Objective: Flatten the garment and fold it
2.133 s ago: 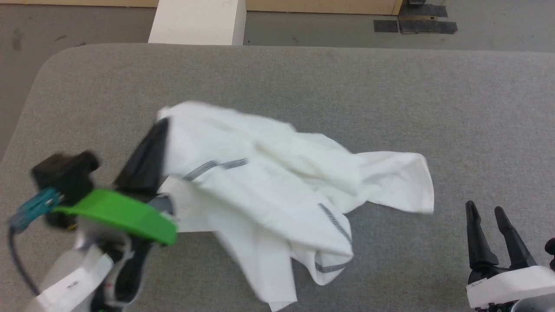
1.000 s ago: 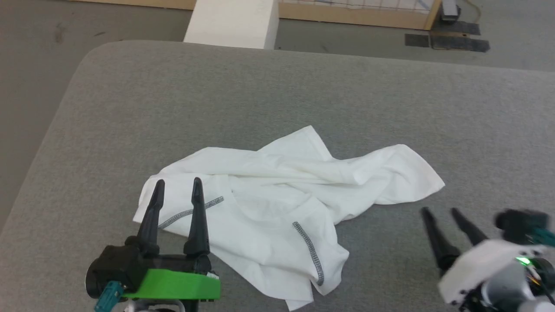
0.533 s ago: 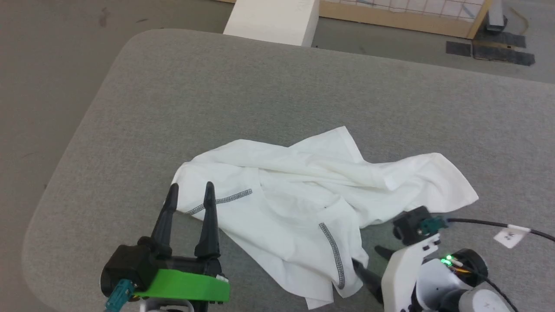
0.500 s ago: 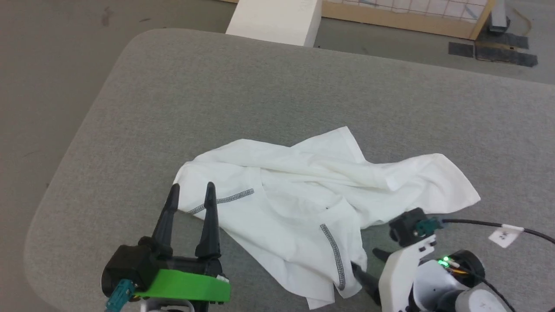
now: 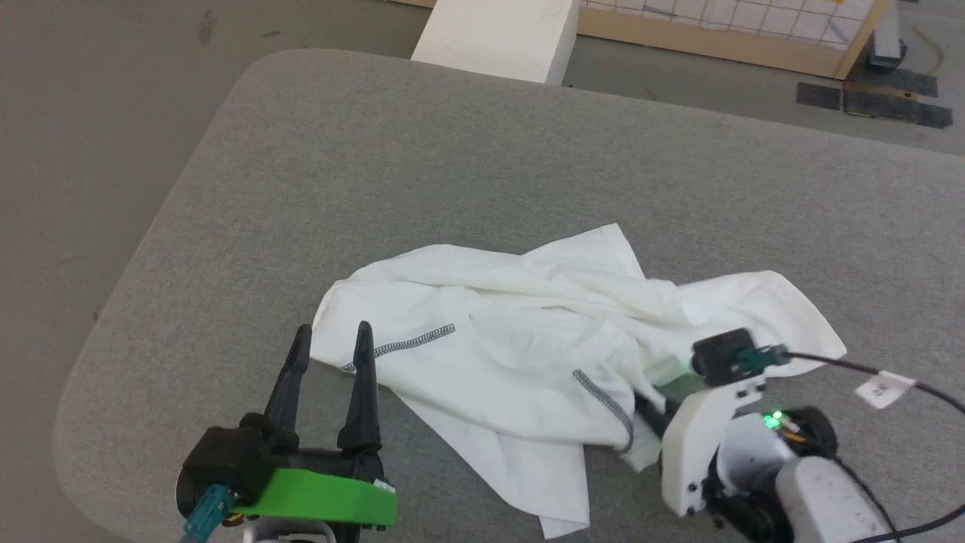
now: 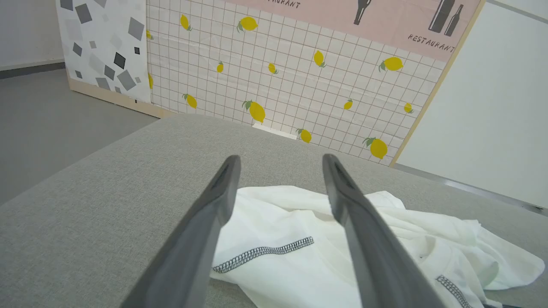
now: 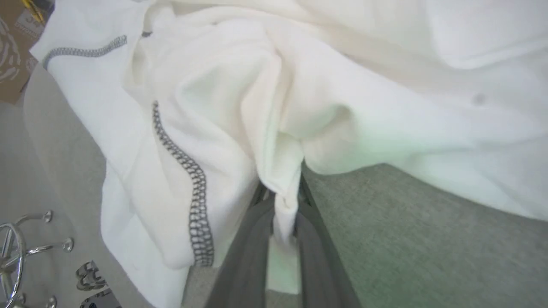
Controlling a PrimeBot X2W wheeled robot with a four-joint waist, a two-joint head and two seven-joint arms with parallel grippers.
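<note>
The garment (image 5: 520, 332), a white shirt with dark grey seam stitching, lies crumpled on the grey table (image 5: 452, 151). My left gripper (image 5: 332, 333) is open at the shirt's near left edge, its fingertips just over the hem, holding nothing. In the left wrist view the garment (image 6: 299, 226) lies between and beyond the spread fingers of the left gripper (image 6: 281, 160). My right gripper (image 5: 644, 403) is at the shirt's near right side. In the right wrist view the right gripper (image 7: 282, 201) is shut on a pinched fold of the garment (image 7: 222, 98). No orange-bordered patch shows.
A rigid white box (image 5: 497, 34) stands on the floor past the table's far edge, beside a wood-framed grid panel (image 5: 724, 23). The table's rounded corner (image 5: 98, 377) is close on the left. A tagged cable (image 5: 878, 388) trails from my right wrist.
My left gripper let go of the shirt and drew back open. My right gripper swung in to the near right side and shut on a fold. The camera has turned.
</note>
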